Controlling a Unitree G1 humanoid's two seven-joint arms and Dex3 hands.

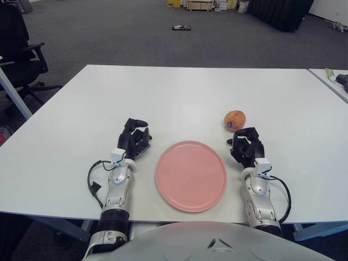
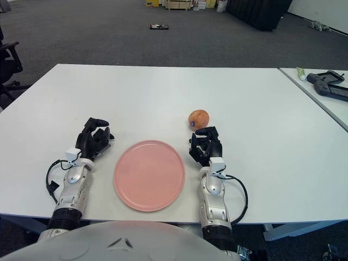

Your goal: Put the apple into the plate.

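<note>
An orange-red apple [image 1: 235,119] with a small sticker sits on the white table, just beyond the pink plate's [image 1: 191,175] right side. The plate lies flat near the front edge between my two hands and holds nothing. My right hand [image 1: 246,145] is just short of the apple, to the plate's right, fingers curled and holding nothing. A small gap separates its fingertips from the apple. My left hand [image 1: 136,137] shows left of the plate, fingers curled too, holding nothing.
The white table [image 1: 174,98] stretches far behind the plate. A second table [image 2: 321,87] at the right carries a dark device and a small tube. An office chair [image 1: 19,51] stands at the far left on the grey floor.
</note>
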